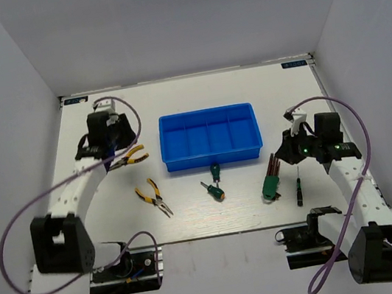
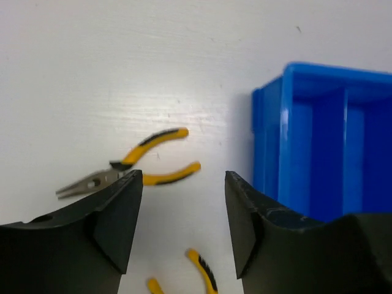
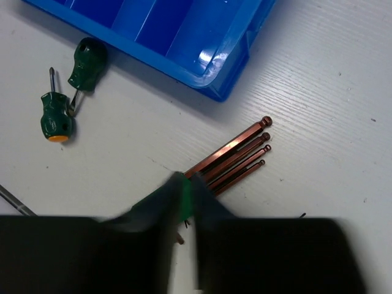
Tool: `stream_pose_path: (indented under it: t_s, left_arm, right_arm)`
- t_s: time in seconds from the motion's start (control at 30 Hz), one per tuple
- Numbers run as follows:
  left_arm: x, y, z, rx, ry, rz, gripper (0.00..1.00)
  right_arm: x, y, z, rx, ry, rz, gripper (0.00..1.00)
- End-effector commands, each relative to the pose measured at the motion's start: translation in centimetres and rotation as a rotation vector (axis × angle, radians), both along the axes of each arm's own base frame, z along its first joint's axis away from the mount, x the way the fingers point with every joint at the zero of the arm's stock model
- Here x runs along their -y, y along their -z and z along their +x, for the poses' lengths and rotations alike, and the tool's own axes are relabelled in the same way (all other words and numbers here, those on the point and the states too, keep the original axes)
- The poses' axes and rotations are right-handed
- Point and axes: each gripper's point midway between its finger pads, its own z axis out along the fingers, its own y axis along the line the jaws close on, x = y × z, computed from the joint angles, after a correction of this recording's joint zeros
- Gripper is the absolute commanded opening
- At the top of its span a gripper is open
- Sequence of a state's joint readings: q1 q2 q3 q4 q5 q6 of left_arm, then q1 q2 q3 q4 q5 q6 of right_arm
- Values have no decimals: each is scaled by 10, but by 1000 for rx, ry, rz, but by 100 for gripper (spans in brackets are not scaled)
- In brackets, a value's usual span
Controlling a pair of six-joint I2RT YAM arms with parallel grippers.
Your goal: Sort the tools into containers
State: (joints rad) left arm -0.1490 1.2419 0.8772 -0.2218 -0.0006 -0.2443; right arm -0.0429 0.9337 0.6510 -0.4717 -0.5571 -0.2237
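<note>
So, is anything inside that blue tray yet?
Nothing shows in the blue tray; all four compartments look bare from above. Only a floor strip behind its near wall is hidden.

Bright even light; soft shadows; tray rim glints; near foreground blurred.

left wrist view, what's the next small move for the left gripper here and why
Probably ease the left gripper forward and down over the yellow-handled pliers. Its jaws stand open and empty. Those pliers lie flat on the table just ahead of the gap and slightly to its left, apart from the blue tray, so nothing is grasped yet.
</note>
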Motion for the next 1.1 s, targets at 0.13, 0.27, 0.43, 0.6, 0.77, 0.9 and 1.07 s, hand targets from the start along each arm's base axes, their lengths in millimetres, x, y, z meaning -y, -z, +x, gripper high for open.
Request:
stream_pose_path:
  t_s: [0.13, 0.27, 0.43, 0.6, 0.77, 0.9, 1.07]
  left_arm:
    - [1, 46, 45, -283, 40, 104, 30]
    - [-8, 61, 78, -295, 75, 205, 14]
    - [-11, 90, 76, -365, 178, 295, 50]
    - [-16, 111, 62, -387, 200, 332, 57]
    - [-13, 111, 58, -384, 244, 333, 57]
    - [-16, 121, 57, -408, 247, 350, 59]
    - [-18, 136, 66, -438, 243, 373, 58]
  right_arm:
    - [-1, -15, 5, 30, 0, 0, 27]
    - [-5, -20, 3, 26, -13, 20, 39]
    - [-5, -23, 2, 26, -11, 20, 52]
    - [-5, -23, 0, 19, -14, 22, 53]
    - [-5, -24, 0, 14, -15, 25, 53]
    - [-6, -24, -1, 10, -16, 28, 53]
    - [-6, -24, -2, 6, -19, 28, 53]
